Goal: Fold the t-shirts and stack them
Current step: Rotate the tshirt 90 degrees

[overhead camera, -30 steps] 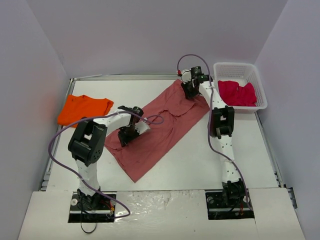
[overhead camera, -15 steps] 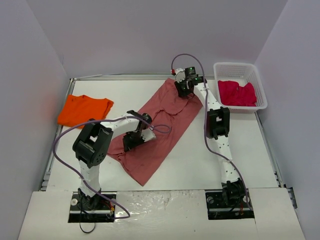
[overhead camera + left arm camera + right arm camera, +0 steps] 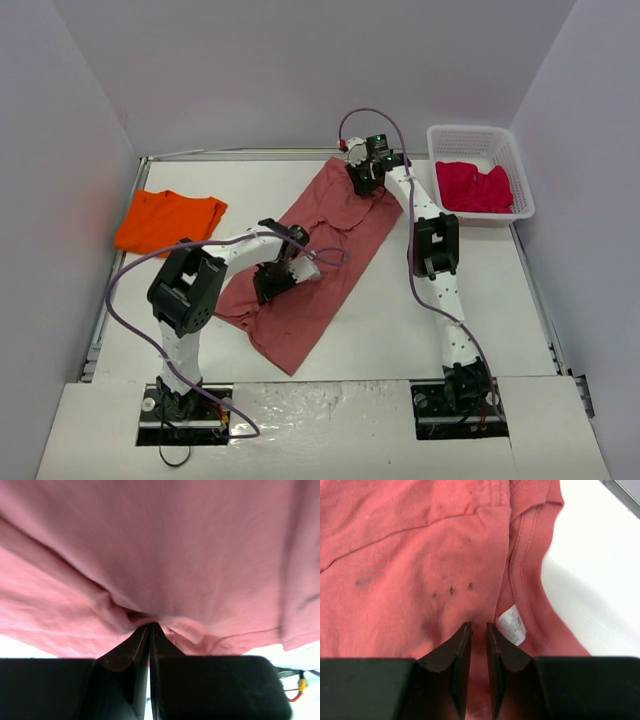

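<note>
The large brick-red t-shirt (image 3: pixel 325 250) lies slantwise across the middle of the table, from far right to near left. My left gripper (image 3: pixel 270 285) is shut on a pinched fold of it near its left edge; the cloth bunches at the fingertips in the left wrist view (image 3: pixel 150 625). My right gripper (image 3: pixel 364 180) is at the shirt's far end by the collar. Its jaws are nearly together with cloth between them (image 3: pixel 479 626), next to the white neck label (image 3: pixel 512 624). The orange t-shirt (image 3: pixel 168 218) lies folded at far left. The crimson-pink t-shirt (image 3: pixel 473 187) lies in the basket.
A white plastic basket (image 3: pixel 480 140) stands at the far right corner of the table. Grey walls close in the table on three sides. Purple cables loop from both arms over the shirt and the left side.
My right gripper has moved left with the collar end. My left gripper has moved right and nearer with its fold. The shirt has drawn narrower and its near hem has shifted right.
</note>
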Tool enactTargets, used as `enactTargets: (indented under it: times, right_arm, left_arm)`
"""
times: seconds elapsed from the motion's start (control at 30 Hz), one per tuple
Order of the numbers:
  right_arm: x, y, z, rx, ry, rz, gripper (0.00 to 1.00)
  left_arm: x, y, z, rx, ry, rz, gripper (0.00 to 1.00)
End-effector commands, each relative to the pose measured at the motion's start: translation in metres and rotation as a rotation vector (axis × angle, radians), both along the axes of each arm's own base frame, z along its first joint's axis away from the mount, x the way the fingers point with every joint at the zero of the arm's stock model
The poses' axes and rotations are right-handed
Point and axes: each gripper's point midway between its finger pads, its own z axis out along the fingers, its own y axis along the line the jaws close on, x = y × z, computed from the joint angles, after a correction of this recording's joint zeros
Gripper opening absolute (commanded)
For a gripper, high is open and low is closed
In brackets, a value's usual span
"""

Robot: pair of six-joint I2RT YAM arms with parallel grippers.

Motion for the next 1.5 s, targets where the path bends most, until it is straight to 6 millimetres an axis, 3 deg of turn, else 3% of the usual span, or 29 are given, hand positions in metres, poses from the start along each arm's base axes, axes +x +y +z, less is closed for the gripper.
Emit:
enactTargets:
  times: [0.0, 0.17, 0.2, 0.33, 0.4, 0.43, 0.5, 0.53, 0.57, 0.67, 0.7, 0.87, 1.0, 1.47]
  right_arm:
    - [0.0, 0.0, 0.073, -0.006, -0.105, -0.003, 0.15]
    - [0.006, -0.007, 0.133, 0.003, -0.224, -0.046, 0.21]
    - [0.006, -0.008, 0.139, 0.007, -0.234, -0.06, 0.28]
    - [-0.002, -0.011, 0.168, 0.026, -0.267, -0.081, 0.31]
    - [-0.014, -0.014, 0.175, 0.03, -0.253, -0.095, 0.17]
    - [-0.028, -0.018, 0.174, 0.024, -0.226, -0.096, 0.0]
    - [-0.047, -0.018, 0.167, 0.022, -0.185, -0.079, 0.0]
    - [-0.06, -0.019, 0.181, 0.031, -0.194, -0.067, 0.0]
    - [-0.078, -0.022, 0.156, 0.015, -0.121, -0.055, 0.0]
    - [-0.117, -0.029, 0.141, -0.003, -0.053, -0.034, 0.0]
    - [-0.126, -0.031, 0.145, -0.003, -0.05, -0.03, 0.0]
    - [-0.163, -0.039, 0.099, -0.039, 0.086, -0.014, 0.0]
    - [-0.169, -0.036, 0.074, -0.043, 0.149, -0.007, 0.0]
    - [-0.157, -0.033, 0.028, -0.076, 0.251, -0.019, 0.0]
  left_arm:
    - [0.02, -0.035, 0.051, -0.163, -0.107, 0.006, 0.02]
    - [0.04, -0.045, 0.103, -0.239, -0.247, 0.011, 0.03]
    - [0.046, -0.045, 0.116, -0.251, -0.292, 0.016, 0.05]
    - [0.057, -0.042, 0.137, -0.261, -0.374, 0.04, 0.12]
    - [0.062, -0.034, 0.14, -0.247, -0.414, 0.055, 0.12]
    - [0.065, -0.032, 0.14, -0.247, -0.429, 0.063, 0.12]
    - [0.072, -0.021, 0.137, -0.25, -0.443, 0.105, 0.1]
    - [0.075, -0.018, 0.132, -0.262, -0.445, 0.121, 0.03]
    - [0.076, -0.016, 0.13, -0.277, -0.438, 0.133, 0.02]
    - [0.088, 0.003, 0.11, -0.256, -0.442, 0.176, 0.02]
    - [0.095, 0.01, 0.103, -0.249, -0.445, 0.197, 0.02]
    - [0.108, 0.024, 0.073, -0.26, -0.407, 0.236, 0.02]
    - [0.118, 0.023, 0.06, -0.281, -0.417, 0.243, 0.02]
    - [0.129, 0.003, 0.033, -0.353, -0.369, 0.241, 0.02]
